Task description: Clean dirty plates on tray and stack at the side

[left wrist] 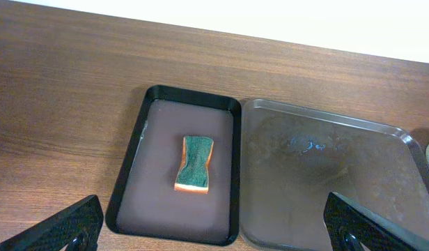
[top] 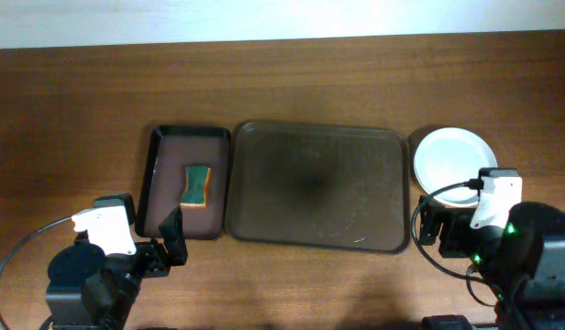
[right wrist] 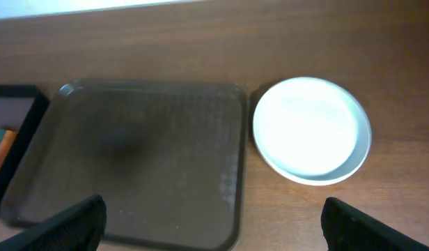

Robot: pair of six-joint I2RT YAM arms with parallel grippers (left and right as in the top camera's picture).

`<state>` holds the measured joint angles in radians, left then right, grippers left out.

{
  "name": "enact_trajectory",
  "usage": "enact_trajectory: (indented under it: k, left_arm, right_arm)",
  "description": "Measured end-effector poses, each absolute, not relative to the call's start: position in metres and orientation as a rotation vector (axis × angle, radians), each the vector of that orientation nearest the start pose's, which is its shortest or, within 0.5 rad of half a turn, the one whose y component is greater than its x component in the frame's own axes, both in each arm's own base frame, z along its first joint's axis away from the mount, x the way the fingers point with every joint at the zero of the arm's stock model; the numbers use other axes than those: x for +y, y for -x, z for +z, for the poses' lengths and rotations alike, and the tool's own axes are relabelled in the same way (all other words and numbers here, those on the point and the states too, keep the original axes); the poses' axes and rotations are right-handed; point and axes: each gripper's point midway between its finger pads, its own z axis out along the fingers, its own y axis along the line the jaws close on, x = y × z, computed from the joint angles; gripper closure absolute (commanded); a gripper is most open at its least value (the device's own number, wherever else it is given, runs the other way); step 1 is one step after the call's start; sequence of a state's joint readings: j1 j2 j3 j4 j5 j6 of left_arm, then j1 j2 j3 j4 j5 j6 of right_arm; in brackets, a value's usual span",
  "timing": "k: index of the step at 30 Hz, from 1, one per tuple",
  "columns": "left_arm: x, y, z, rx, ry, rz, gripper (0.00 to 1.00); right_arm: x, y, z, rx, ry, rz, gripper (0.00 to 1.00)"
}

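The big brown tray lies in the middle of the table with nothing on it; it also shows in both wrist views. White plates sit on the table just right of the tray, clean on top; how many are stacked I cannot tell. My left gripper hovers open near the front of the small dark tray, holding nothing. Just in front of the plates, my right gripper is open and empty too.
A small dark tray with a black rim lies left of the brown tray. A green and orange sponge rests in it. The wooden table's far edge runs along the top of the views.
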<state>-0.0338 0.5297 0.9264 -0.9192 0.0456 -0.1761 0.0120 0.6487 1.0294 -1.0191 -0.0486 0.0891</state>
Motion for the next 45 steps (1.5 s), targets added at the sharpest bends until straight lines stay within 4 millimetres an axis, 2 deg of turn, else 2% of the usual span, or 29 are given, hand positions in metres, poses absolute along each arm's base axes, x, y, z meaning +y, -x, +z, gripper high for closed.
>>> enact_trajectory:
  k: [3,5,7,11,14,15,16,17,18,20,22,45]
  left_arm:
    - [-0.015,-0.208,0.274,2.093,0.121,-0.174,0.01]
    - [-0.015,-0.207,0.274,2.093,0.122,-0.174,0.01]
    - [-0.015,-0.207,0.274,2.094,0.122,-0.174,0.01]
    - [-0.015,-0.207,0.273,2.097,0.122,-0.174,0.0]
    - [-0.015,-0.207,0.273,2.097,0.122,-0.174,0.01]
    - [-0.015,-0.207,0.272,2.097,0.122,-0.174,0.01]
    - [-0.015,-0.207,0.273,2.097,0.122,-0.174,0.01]
    - [-0.015,-0.207,0.273,2.097,0.122,-0.174,0.0]
    - [-0.015,-0.207,0.273,2.097,0.122,-0.174,0.01]
    - [-0.015,-0.207,0.272,2.097,0.122,-0.174,0.01]
    - [-0.015,-0.207,0.273,2.097,0.122,-0.174,0.01]
    - [-0.015,-0.207,0.273,2.097,0.122,-0.174,0.0]
  right_arm:
    - [0.01,-0.203,0.289,1.982,-0.032,0.098,0.01]
    - [0.014,-0.207,0.296,1.825,-0.006,0.112,0.01]
    - [0.022,-0.209,0.28,1.696,0.031,0.14,0.01]
    - [0.026,-0.22,0.272,1.445,0.047,0.159,0.01]
    - [0.027,-0.23,0.26,1.363,0.048,0.16,0.01]
    - [0.028,-0.233,0.251,1.352,0.049,0.159,0.01]
    - [0.028,-0.238,0.235,1.372,0.049,0.159,0.01]
    - [0.028,-0.243,0.21,1.441,0.049,0.156,0.01]
    - [0.029,-0.245,0.196,1.49,0.054,0.15,0.01]
    - [0.029,-0.245,0.186,1.535,0.069,0.134,0.01]
    - [0.029,-0.245,0.158,1.643,0.083,0.122,0.01]
    - [0.029,-0.245,0.159,1.642,0.09,0.12,0.01]
